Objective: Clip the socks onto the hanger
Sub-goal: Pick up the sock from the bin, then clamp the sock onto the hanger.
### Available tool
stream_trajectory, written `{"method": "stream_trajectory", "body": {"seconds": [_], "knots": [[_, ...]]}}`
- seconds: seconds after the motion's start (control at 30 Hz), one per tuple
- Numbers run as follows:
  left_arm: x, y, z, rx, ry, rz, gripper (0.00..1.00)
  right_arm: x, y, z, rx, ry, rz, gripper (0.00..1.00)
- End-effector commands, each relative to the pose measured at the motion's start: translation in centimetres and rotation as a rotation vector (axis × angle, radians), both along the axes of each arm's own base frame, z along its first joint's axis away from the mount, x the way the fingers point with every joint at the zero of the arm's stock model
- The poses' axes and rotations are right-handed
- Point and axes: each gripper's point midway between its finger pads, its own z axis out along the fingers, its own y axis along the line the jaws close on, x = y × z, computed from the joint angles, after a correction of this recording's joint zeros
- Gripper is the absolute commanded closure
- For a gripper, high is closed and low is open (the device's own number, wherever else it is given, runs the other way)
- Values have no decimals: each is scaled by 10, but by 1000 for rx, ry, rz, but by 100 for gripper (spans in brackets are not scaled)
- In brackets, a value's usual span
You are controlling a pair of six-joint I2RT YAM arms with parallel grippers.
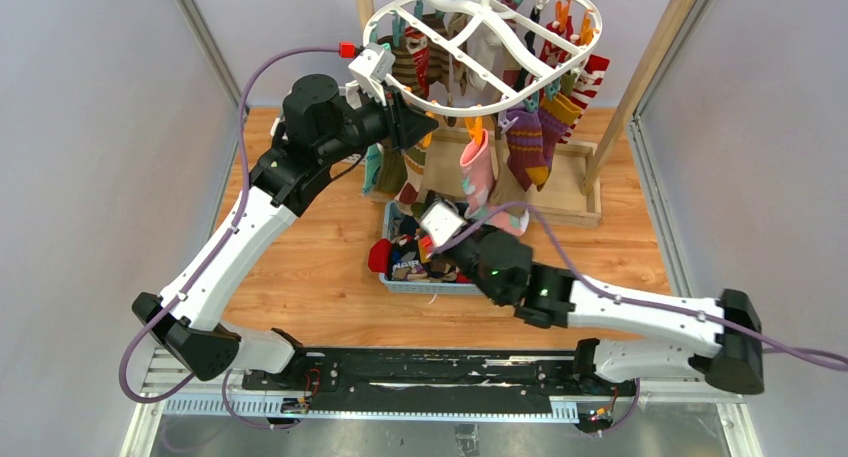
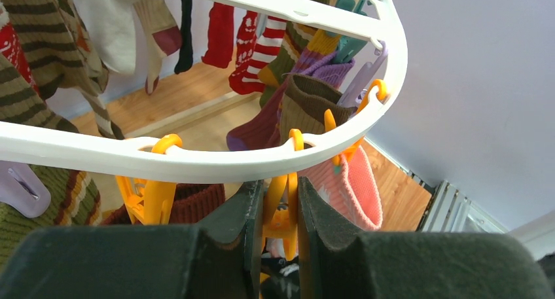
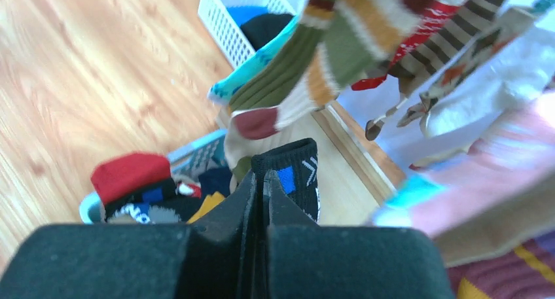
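The wooden desk [image 1: 300, 267] carries a wooden rack [image 1: 655, 67] at its far side. The white hanger [image 2: 78, 148] hangs from it, with socks [image 1: 525, 142] clipped all round its rim. Just near of it sits a blue basket [image 1: 430, 287] heaped with more socks. The left claw [image 2: 280, 193] is squeezed tight on an orange clothespin [image 2: 278, 224] at the hanger's near-left rim. The right claw [image 3: 262, 181], above the basket, is fully closed, pinching a black sock [image 3: 294, 175].

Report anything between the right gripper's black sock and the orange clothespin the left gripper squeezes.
A hanging olive-and-orange striped sock dangles just above the black sock, likely in its path up to the orange clothespin.
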Motion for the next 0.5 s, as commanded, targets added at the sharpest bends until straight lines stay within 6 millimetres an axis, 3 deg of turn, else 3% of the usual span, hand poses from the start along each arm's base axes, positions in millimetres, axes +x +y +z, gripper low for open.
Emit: {"method": "stream_trajectory", "body": {"seconds": [0.0, 0.23, 0.47], "knots": [[8, 23, -12, 41, 42, 96, 99, 7, -26, 28, 298, 142, -15, 100], [10, 21, -13, 33, 49, 96, 99, 15, -52, 72, 580, 160, -53, 100], [12, 19, -12, 16, 58, 99, 99, 27, -50, 101, 789, 160, -60, 100]]}}
